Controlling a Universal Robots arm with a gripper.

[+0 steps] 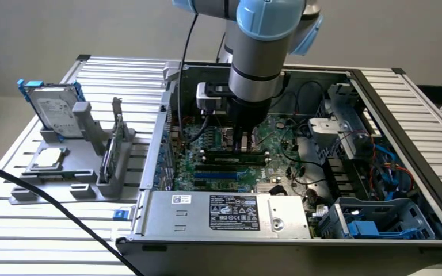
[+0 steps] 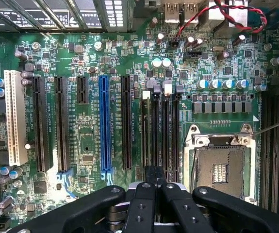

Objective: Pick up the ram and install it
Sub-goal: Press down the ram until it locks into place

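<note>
The ram (image 1: 236,154), a long green stick with dark chips, stands on edge in a slot on the motherboard (image 1: 205,172) inside the open computer case. My gripper (image 1: 244,142) hangs straight down over the stick's middle, fingers shut together with nothing between them and tips at its top edge. Whether they press on it I cannot tell. In the wrist view the shut gripper (image 2: 155,177) points along the memory slots, and the ram (image 2: 146,131) shows edge-on as a thin green strip.
On a grey fixture (image 1: 60,187) at the exterior view's left stand a hard drive with a blue frame (image 1: 52,112), a square silver chip (image 1: 48,158) and an upright thin holder (image 1: 115,150). Near the slots are the open processor socket (image 2: 220,167), the power supply (image 1: 229,213) and cables (image 1: 374,167).
</note>
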